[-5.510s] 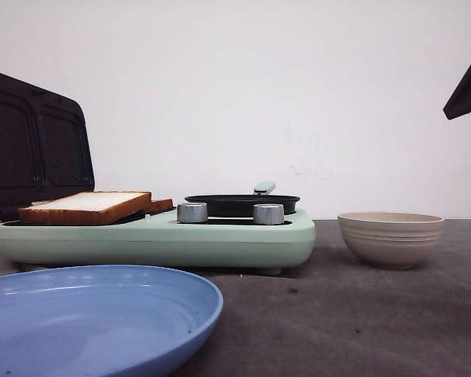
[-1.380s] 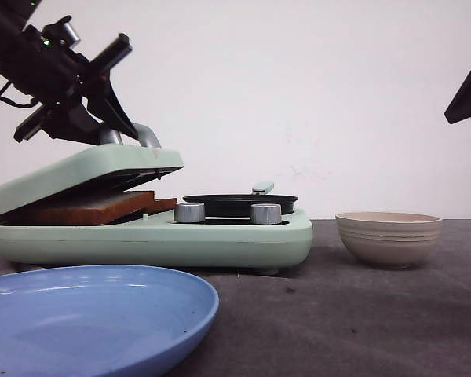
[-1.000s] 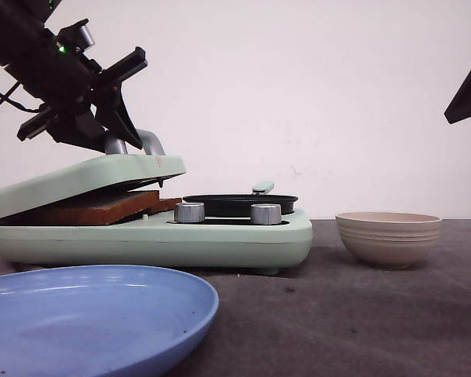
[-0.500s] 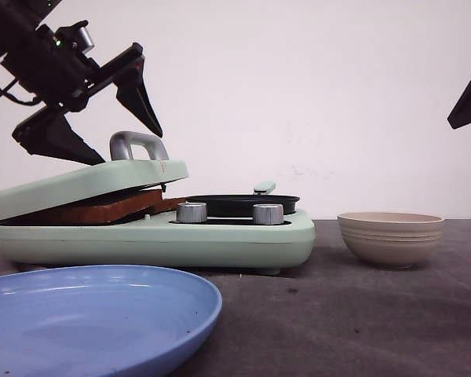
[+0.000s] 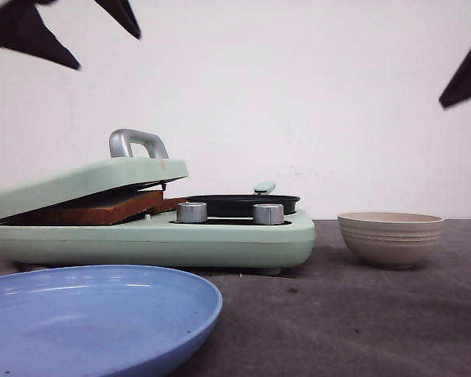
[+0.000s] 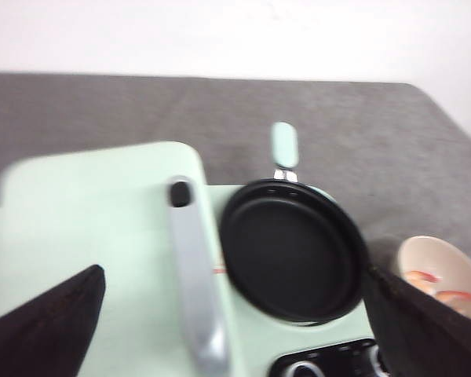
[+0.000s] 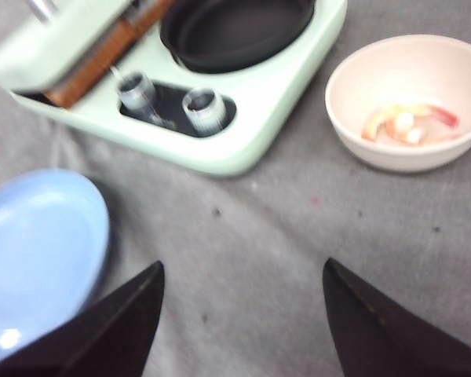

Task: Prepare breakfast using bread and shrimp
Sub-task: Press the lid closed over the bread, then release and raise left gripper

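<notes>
Two arms: both were up off the table, each with its fingers spread and holding nothing.
Left gripper (image 5: 71, 31): it hung high above the lid, well apart from it, its two dark fingertips (image 5: 27, 35) showing at the upper left of the front view.
Right gripper (image 7: 239, 322): only the fingertips showed, over bare table between the plate and the bowl; in the front view one dark tip sat at the upper right edge.
Bread (image 5: 86, 208): it lay inside the green breakfast maker (image 5: 220, 236), under the lid, with only the brown crust edge visible through the gap.
Lid (image 5: 86, 179): pale green, tilted, resting on the bread and not fully flat, so the gap was wider toward the pan.
Handle (image 5: 137, 144): a silver loop stood on top of the lid, with nothing touching it.
Pan (image 5: 242, 204): black and round, it sat on the maker just beside the lid, its small green handle pointing to the far side.
Knobs (image 5: 191, 212): two silver knobs stood on the front of the maker, below the pan.
Bowl (image 5: 390, 237): beige, it stood on the table to the right of the maker, apart from it.
Shrimp (image 7: 408, 124): a few pink pieces lay in the bowl.
Plate (image 5: 94, 318): blue and wide, it lay nearest the camera, in front of the maker.
Table (image 5: 353, 322): it was covered in grey cloth.
</notes>
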{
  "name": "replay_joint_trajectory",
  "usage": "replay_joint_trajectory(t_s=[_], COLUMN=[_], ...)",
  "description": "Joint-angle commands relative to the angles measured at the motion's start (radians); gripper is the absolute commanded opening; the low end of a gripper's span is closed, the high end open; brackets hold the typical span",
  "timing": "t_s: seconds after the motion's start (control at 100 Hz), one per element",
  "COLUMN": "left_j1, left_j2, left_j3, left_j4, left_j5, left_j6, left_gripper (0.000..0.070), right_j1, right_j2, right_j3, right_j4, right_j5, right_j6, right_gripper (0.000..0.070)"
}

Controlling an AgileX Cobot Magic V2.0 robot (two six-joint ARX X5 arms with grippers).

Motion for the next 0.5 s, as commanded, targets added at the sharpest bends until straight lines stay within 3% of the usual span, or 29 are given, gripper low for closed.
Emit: replay_joint_trajectory(t_s=[0.0, 0.21, 0.49], left_j1=[0.003, 0.01, 0.01], left_j2=[-0.029, -0.161, -0.311], left_j3=[0.011, 0.011, 0.01], left_j4=[-0.011, -0.052, -0.134], left_j5=[-0.02, -0.022, -0.022], left_j6=[0.048, 0.069, 0.082], left_gripper=[0.0585, 0.0585, 0.0585], right_j1=[-0.002, -0.039, -0.103], right_j2=[0.003, 0.061, 0.327], right_j3=[0.04, 0.149, 0.294], right_j4=[-0.021, -0.114, -0.134], right_j5=[0.023, 0.041, 0.022], right_j6=[0.038, 0.05, -0.023], right_gripper=[0.0389, 0.0389, 0.039])
